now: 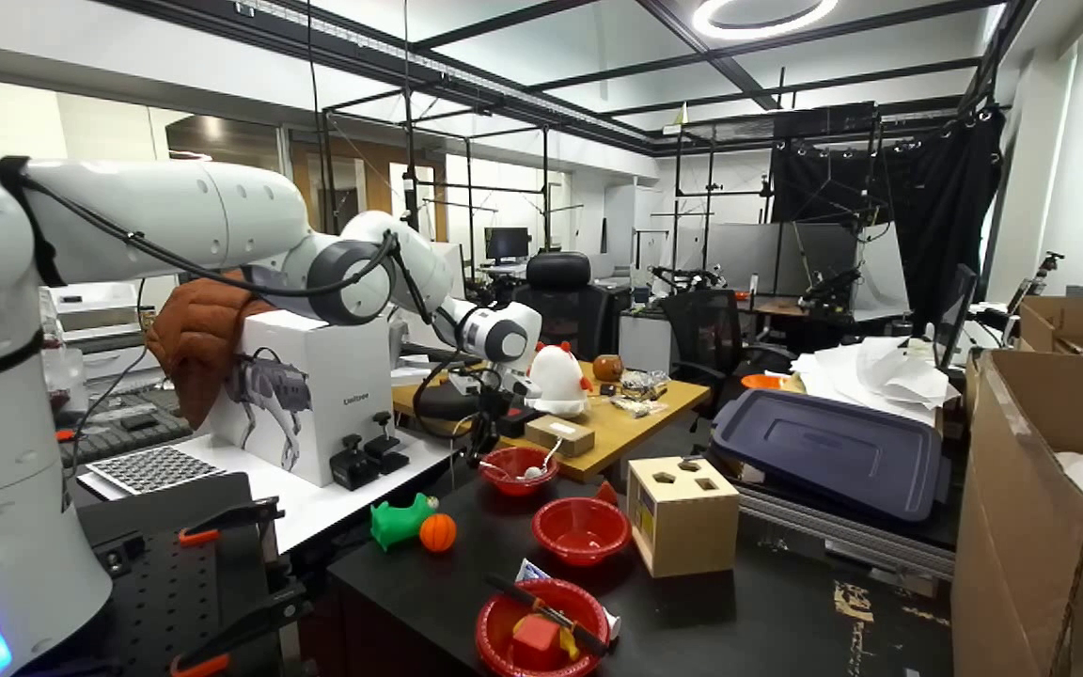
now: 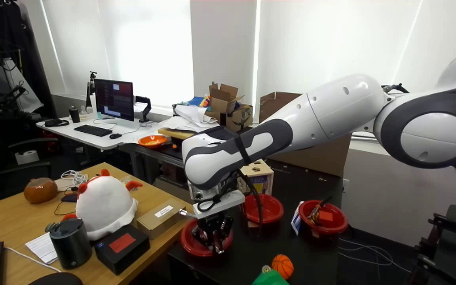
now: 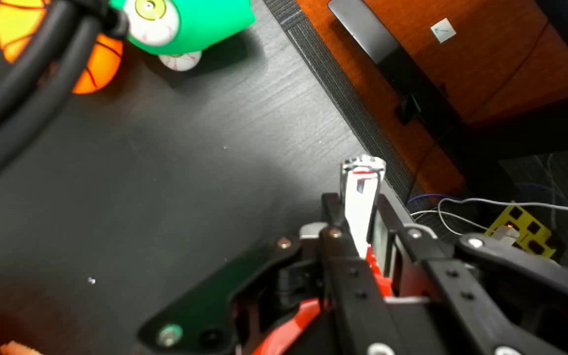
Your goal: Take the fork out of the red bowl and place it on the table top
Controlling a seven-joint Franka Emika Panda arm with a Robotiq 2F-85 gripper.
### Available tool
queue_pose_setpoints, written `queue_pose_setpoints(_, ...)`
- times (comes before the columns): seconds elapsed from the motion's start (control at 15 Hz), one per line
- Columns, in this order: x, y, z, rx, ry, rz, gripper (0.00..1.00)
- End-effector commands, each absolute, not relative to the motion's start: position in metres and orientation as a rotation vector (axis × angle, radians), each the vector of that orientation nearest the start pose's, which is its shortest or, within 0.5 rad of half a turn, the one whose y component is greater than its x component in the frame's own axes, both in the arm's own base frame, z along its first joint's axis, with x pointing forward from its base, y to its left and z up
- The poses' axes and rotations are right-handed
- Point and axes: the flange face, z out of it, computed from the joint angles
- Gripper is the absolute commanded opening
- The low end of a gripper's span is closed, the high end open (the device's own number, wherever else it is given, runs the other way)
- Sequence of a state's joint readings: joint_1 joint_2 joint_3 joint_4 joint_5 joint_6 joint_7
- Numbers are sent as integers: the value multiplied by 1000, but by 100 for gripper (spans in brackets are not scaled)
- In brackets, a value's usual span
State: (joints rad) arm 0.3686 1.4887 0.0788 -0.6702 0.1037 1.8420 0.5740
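In an exterior view, a round red plastic bowl is sitting nearest on the near-black table top, a black-and-orange tool lying across it above a red block. Farther off, another red plastic bowl is standing just left of a pale wooden box with cut-out holes, while a green toy and an orange toy basketball are resting toward the left. At the far end, the black two-fingered gripper is hanging over the red plastic utensil bowl and pinching the task's fork, which is showing at its left side as a shiny metal handle; a ladle-like metal utensil is crowding the same bowl, leaning over its right rim. The fork's other end is lying hidden, and in the wrist view black cables are covering part of the ball. A white-and-blue packet beside the nearest bowl is carrying print too blurred to read. Beyond, a brown cardboard box is bearing an illegible white label, and a tall white carton at left is reading "Unitree".
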Motion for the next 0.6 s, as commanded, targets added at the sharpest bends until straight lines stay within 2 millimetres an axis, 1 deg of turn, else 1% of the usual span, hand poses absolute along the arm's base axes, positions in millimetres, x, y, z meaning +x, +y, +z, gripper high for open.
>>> queue_pose_setpoints(0.0, 683, 292, 32, -3025, 308, 629, 4)
queue_pose_setpoints(0.2, 693, 272, 57, -3012, 220, 659, 4)
queue_pose_setpoints(0.53, 712, 238, 117, -2911, -59, 670, 4)
